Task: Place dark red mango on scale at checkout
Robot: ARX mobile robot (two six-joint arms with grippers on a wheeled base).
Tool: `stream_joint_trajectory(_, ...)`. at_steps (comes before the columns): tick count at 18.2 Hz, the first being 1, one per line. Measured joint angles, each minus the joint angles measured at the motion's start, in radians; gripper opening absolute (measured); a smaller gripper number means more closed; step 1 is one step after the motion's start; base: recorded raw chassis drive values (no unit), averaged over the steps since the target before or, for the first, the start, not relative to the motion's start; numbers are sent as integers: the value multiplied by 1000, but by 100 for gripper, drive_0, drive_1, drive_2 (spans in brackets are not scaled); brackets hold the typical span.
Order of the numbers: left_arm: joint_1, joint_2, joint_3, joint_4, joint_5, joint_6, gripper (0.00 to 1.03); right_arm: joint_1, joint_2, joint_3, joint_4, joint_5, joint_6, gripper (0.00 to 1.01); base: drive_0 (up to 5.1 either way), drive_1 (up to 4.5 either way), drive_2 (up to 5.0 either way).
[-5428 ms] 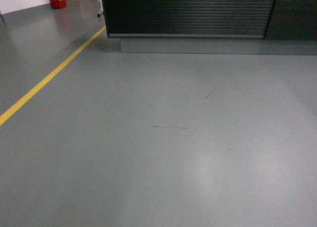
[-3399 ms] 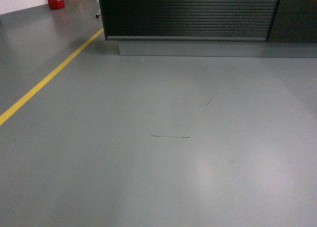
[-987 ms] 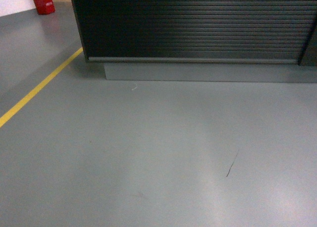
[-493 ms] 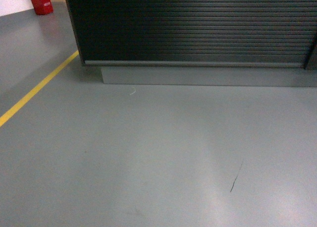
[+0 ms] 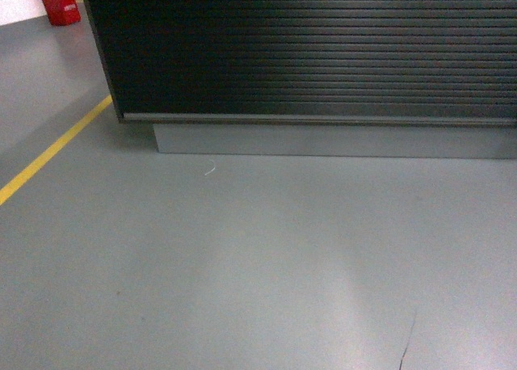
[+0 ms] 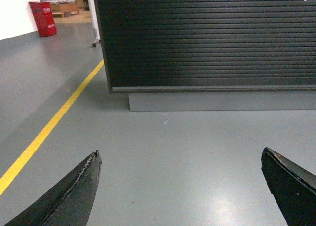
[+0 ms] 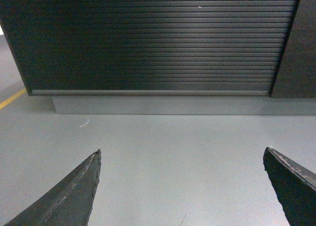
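Observation:
The checkout (image 5: 307, 55) fills the top of the head view: a dark counter with a ribbed front panel on a grey plinth (image 5: 323, 140). It shows too in the left wrist view (image 6: 207, 38) and the right wrist view (image 7: 153, 38). Its top is out of view. The dark red mango and the scale are out of view. My left gripper (image 6: 180, 154) is open over bare grey floor, nothing between its fingers. My right gripper (image 7: 181, 152) is open as well, empty, facing the panel. Neither gripper appears in the head view.
A yellow floor line (image 5: 48, 153) runs diagonally at the left, also seen in the left wrist view (image 6: 54, 125). A red object (image 5: 58, 2) stands far back left. A small white scrap (image 5: 210, 170) lies near the plinth. A dark scuff (image 5: 406, 344) marks the floor.
The checkout has grown larger and moved down in the head view, so I have rolled closer to it. The yellow line and the floor scuff slid toward the frame edges.

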Motion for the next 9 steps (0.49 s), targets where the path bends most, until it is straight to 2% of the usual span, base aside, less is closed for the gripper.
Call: stream_joint_trajectory(9,0,0,0,2,0,0,98,0,0,0,1,0,0,98,1,314,-313)
